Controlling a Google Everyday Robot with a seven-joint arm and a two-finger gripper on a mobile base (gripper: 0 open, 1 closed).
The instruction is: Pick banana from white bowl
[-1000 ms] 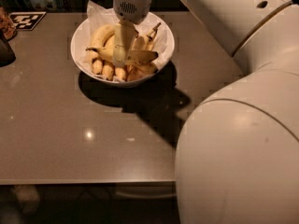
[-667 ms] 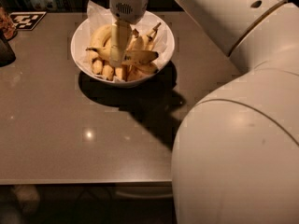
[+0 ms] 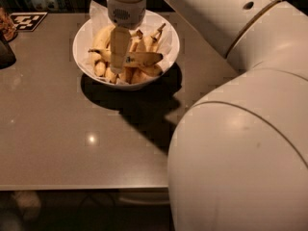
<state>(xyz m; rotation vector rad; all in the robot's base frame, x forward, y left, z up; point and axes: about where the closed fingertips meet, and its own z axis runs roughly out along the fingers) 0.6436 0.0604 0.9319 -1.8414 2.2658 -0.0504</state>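
The white bowl, lined with crinkled white paper, stands at the back of the brown table and holds several yellow bananas. My gripper reaches straight down into the bowl from the wrist above. It is open over the banana, a long curved one with a dark stem pointing left. The banana lies crosswise, level, just above the other bananas. One pale finger stands in front of the banana and hides its middle.
My large white arm fills the right side and casts a shadow in front of the bowl. A black-and-white marker tag lies at the back left. A dark object sits at the left edge. The table's front edge runs across below.
The gripper is still open and has come down a little; the long banana still lies crosswise over the pile. The view has not shifted, and the bowl sits where it was.
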